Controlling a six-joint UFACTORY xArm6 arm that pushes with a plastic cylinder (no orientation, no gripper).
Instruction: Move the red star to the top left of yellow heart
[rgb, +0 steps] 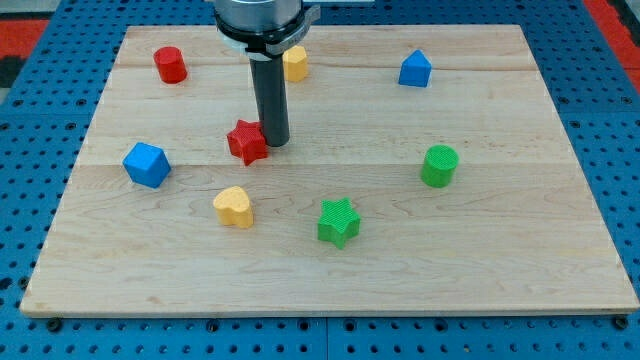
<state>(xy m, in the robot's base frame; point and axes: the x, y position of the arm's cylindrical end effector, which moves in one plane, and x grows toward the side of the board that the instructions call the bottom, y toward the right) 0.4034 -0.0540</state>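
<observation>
While rod stands upright, my tip (274, 141) touches red star (246, 142) right side; no claw visible.

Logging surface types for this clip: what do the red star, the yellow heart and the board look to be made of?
Red star: likely matte plastic, perhaps 3D-printed; fine ridged lines show on its sides. Yellow heart: same solid-colour, dull look, probably plastic. Board: pale wood, with grain and plank seams visible and a slight sheen. My tip sits at the star's right edge.

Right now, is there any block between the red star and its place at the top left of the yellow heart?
Nothing visible: my tip touches the red star block on its right, and the wooden board toward the yellow heart block is bare.
</observation>
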